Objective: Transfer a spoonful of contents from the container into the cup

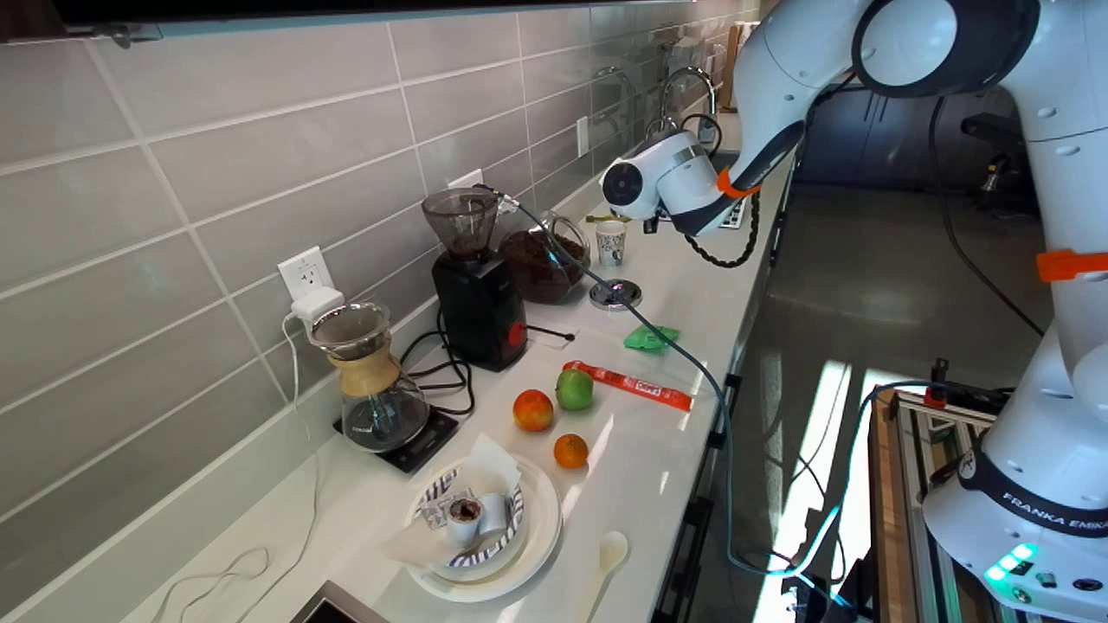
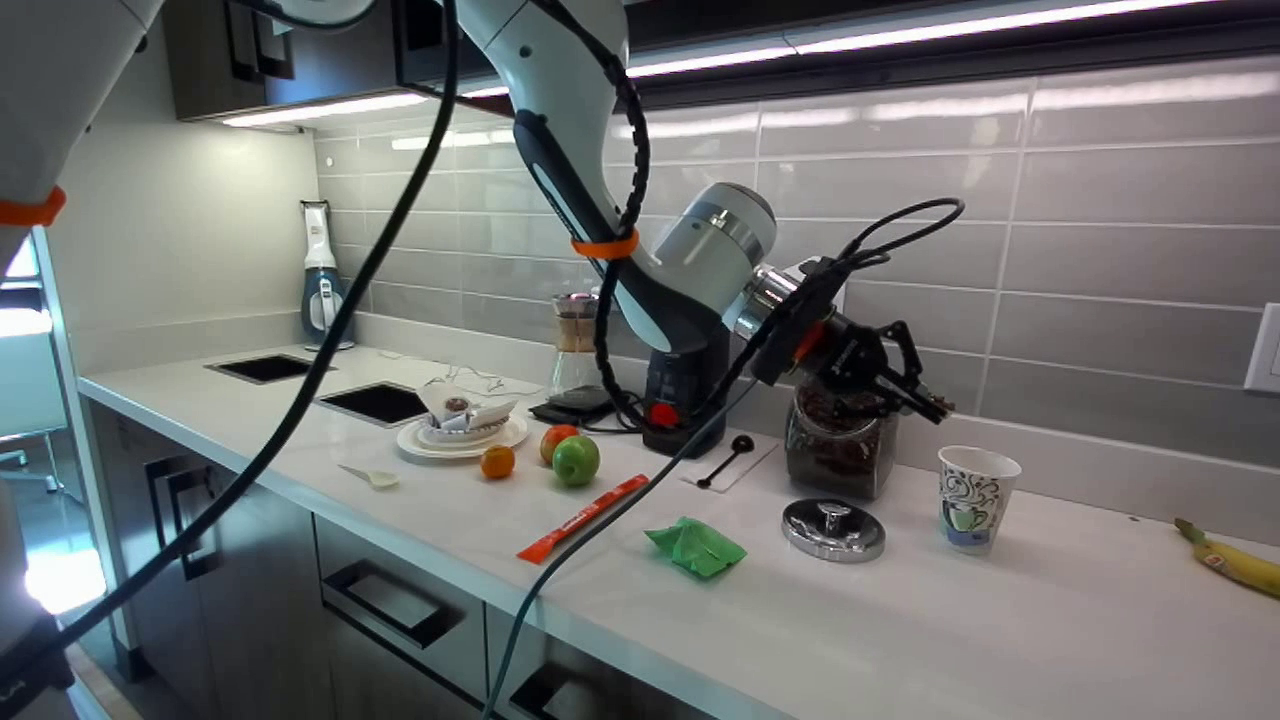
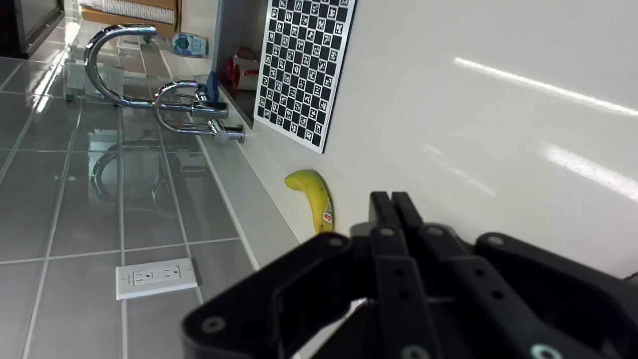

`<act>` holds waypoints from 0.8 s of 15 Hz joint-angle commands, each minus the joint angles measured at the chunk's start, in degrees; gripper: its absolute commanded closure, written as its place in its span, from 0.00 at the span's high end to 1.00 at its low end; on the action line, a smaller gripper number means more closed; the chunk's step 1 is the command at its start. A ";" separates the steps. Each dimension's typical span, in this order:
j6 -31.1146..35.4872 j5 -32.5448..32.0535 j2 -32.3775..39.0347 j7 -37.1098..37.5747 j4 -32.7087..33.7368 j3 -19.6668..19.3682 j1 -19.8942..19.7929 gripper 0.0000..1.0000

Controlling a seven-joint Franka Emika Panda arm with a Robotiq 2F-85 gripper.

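The container is a clear jar of dark brown contents [image 2: 838, 450], standing against the wall beside the grinder; both exterior views show it. A patterned paper cup [image 2: 977, 500] stands upright beyond it, also visible as the cup [image 1: 610, 243] in an exterior view. On a white napkin between grinder and jar lies a small black scoop [image 2: 738, 448]. My gripper [image 2: 943, 408] hangs in the air, appearing above the jar and left of the cup. In the wrist view, the gripper [image 3: 390, 195] is shut, its fingertips nearly touching and nothing visible between them. Neither container nor cup shows there.
A round metal lid [image 2: 833, 530] lies before the jar. Nearby are a green packet [image 2: 697, 546], a red packet [image 1: 628, 385], fruit and a black grinder [image 1: 479, 307]. A banana [image 3: 314, 197] and a checkered board [image 3: 305, 70] lie toward the faucet. A cable crosses the counter.
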 commanded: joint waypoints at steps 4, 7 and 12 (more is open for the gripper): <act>6.20 4.46 3.46 -3.71 4.32 -0.05 -2.89 0.01; 7.95 8.52 4.18 -5.79 5.43 -0.19 -3.89 0.01; 10.23 15.36 5.42 -9.89 7.23 -0.55 -4.74 0.01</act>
